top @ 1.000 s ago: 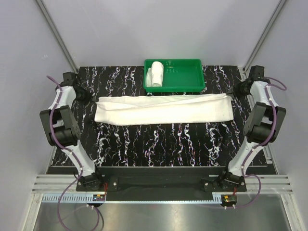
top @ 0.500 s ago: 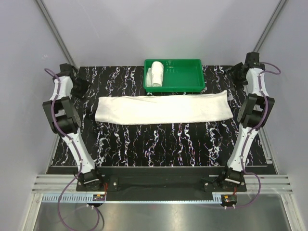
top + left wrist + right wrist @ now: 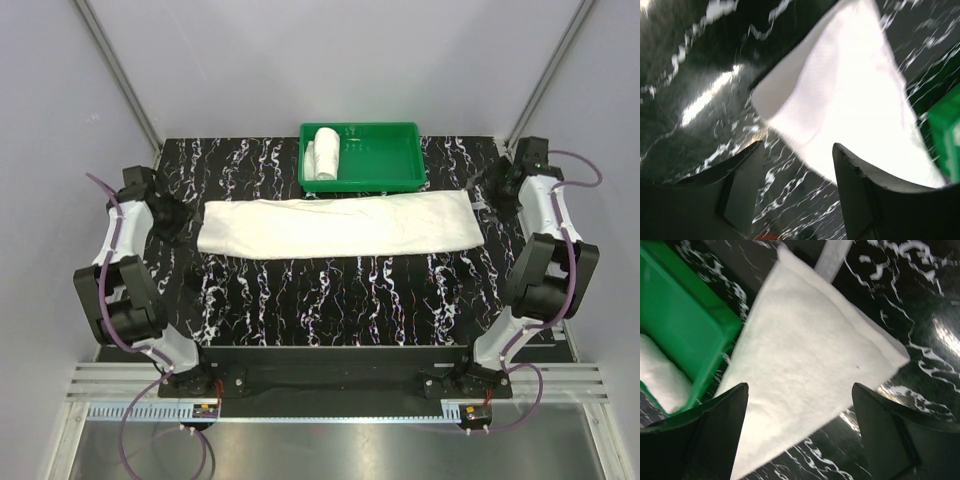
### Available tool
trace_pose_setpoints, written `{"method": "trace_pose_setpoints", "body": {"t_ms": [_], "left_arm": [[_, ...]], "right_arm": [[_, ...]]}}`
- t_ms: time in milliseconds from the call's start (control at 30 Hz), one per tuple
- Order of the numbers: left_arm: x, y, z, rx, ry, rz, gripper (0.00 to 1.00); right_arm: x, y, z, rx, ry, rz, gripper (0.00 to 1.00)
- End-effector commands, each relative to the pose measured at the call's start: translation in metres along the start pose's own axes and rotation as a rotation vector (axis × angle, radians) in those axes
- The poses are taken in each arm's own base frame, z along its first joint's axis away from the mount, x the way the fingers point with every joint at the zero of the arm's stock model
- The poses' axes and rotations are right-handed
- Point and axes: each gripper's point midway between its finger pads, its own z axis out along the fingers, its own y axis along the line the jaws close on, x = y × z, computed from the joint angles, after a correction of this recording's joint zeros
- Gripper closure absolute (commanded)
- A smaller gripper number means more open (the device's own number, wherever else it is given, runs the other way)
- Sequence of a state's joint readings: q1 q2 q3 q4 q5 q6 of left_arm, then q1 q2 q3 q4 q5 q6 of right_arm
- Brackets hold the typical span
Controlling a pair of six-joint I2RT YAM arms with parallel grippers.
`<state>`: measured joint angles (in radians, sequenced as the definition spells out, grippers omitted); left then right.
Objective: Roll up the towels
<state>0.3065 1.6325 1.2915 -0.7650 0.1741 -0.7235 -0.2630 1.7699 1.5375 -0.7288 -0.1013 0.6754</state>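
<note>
Fingers of our left gripper (image 3: 797,150) stand apart, holding nothing, just beside the left end of the long towel (image 3: 340,225). Our right gripper (image 3: 800,389) gapes wide and empty at its right end. The towel lies flat across the marbled table (image 3: 340,295), near the green tray (image 3: 385,184) holding the smaller towel (image 3: 325,152), rolled.

A green plastic tray (image 3: 385,158) sits at top centre of the frame, at the far edge of a black table (image 3: 340,290) veined with white. Grey walls (image 3: 320,60) fill the upper frame, where one metal strut (image 3: 116,72) slants at upper left and a second strut (image 3: 549,70) at upper right.
</note>
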Motion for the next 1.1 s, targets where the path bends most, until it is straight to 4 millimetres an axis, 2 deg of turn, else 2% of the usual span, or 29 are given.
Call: {"method": "trace_pose_setpoints", "body": {"t_ms": [0,100,167,367,633,733,1000,1067], "left_arm": [[0.015,0.009,0.008,0.008,-0.034,0.106,0.39],[0.031,0.023,0.019,-0.035,-0.004,0.134,0.39],[0.039,0.032,0.023,-0.06,0.012,0.147,0.39],[0.043,0.051,0.035,-0.136,0.004,0.136,0.38],[0.032,0.028,0.039,-0.055,-0.067,0.1,0.35],[0.033,0.023,0.044,-0.029,-0.076,0.084,0.32],[0.033,0.028,0.071,-0.082,-0.065,0.049,0.32],[0.033,0.029,0.076,-0.094,-0.057,0.039,0.35]], "right_arm": [[0.028,-0.022,0.014,-0.006,0.047,-0.06,0.1],[0.047,-0.041,0.019,0.024,0.083,-0.073,0.1],[0.051,-0.047,0.018,0.033,0.084,-0.086,0.1],[0.062,-0.062,0.017,0.062,0.096,-0.11,0.1],[0.062,-0.055,0.007,0.018,0.08,-0.126,0.1],[0.062,-0.054,0.004,0.01,0.074,-0.131,0.1],[0.077,-0.057,0.011,-0.022,0.112,-0.119,0.11],[0.079,-0.058,0.012,-0.024,0.118,-0.121,0.11]]}}
